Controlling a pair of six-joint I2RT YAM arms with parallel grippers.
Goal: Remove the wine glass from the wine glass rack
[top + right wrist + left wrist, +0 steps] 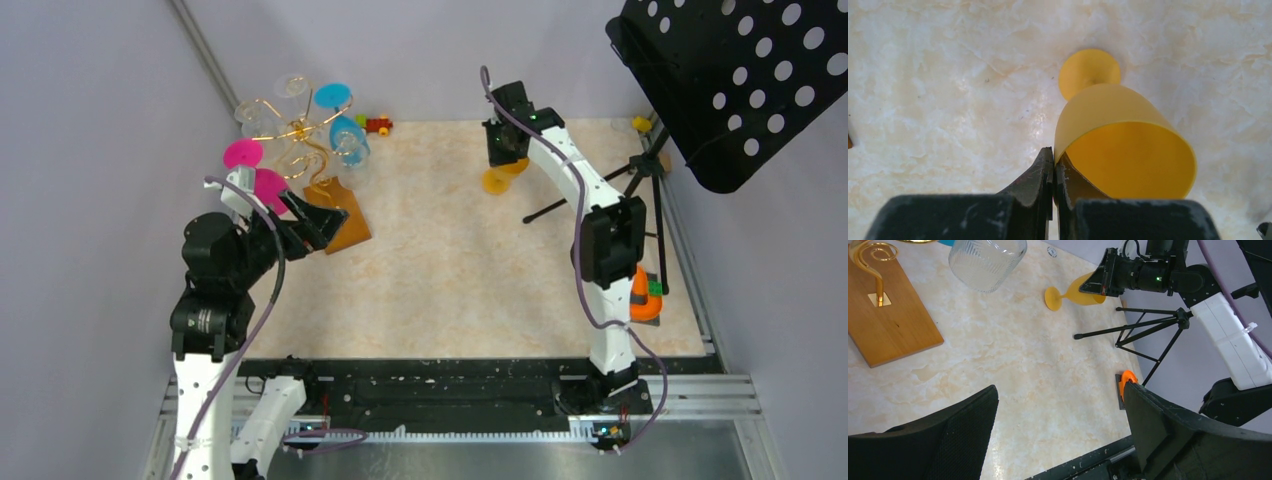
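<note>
The wine glass rack [300, 135] is gold wire on a brown wooden base [340, 215] at the back left. Pink, blue and clear glasses hang on it. My right gripper [505, 150] is shut on the rim of a yellow wine glass [497, 178], away from the rack at the back middle. In the right wrist view the fingers [1053, 155] pinch the bowl's wall [1123, 130], with the glass tilted and its foot low over the table. My left gripper [315, 225] is open and empty by the rack base [888, 325]. A clear glass [988, 260] hangs above.
A black perforated music stand [740, 80] on a tripod [600, 195] stands at the right. An orange object [647, 295] lies near the right edge. Small toys [378, 125] sit at the back wall.
</note>
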